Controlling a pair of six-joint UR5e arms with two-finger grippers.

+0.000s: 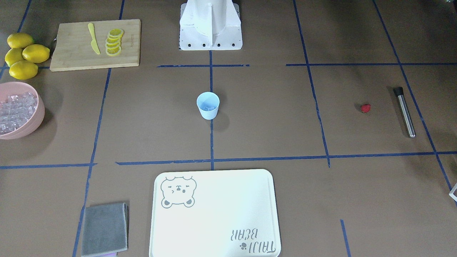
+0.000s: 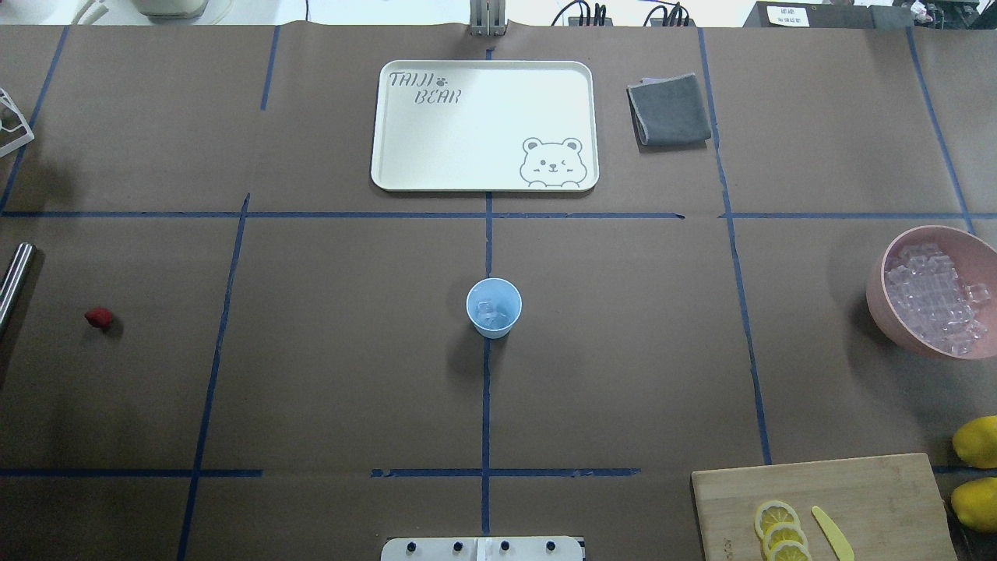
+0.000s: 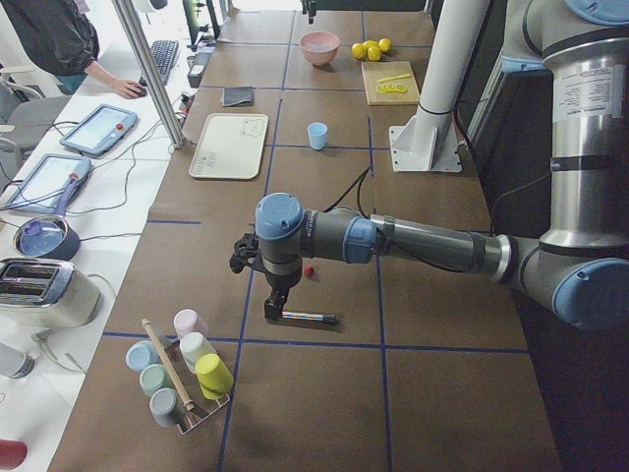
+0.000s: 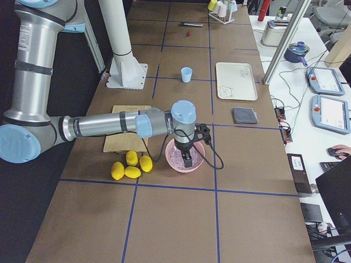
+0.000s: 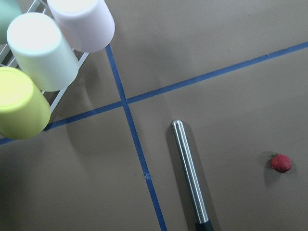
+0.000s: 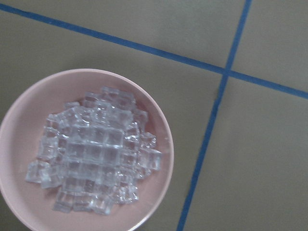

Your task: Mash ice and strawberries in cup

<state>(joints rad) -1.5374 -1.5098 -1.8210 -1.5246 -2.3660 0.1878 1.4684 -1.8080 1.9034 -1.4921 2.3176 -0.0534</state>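
The light blue cup [image 2: 494, 307] stands upright at the table's middle, with a few clear ice cubes [image 2: 491, 313] inside. More ice [image 6: 96, 154] fills the pink bowl [image 2: 884, 312]. The small red strawberry [image 1: 365, 108] lies on the table beside a steel muddler [image 1: 405, 112]; both show in the left wrist view, strawberry [image 5: 280, 163] and muddler [image 5: 190, 175]. My left gripper [image 3: 278, 307] hangs high above the muddler. My right gripper [image 4: 188, 161] hangs over the pink bowl. Both show only in side views, so I cannot tell whether they are open or shut.
A white bear tray [image 2: 483, 125] and a grey cloth [image 2: 670, 109] lie beyond the cup. A bamboo board [image 1: 94, 44] holds lemon slices and a yellow knife, with whole lemons [image 1: 23, 53] beside it. A rack of coloured cups [image 5: 43, 57] stands near the muddler.
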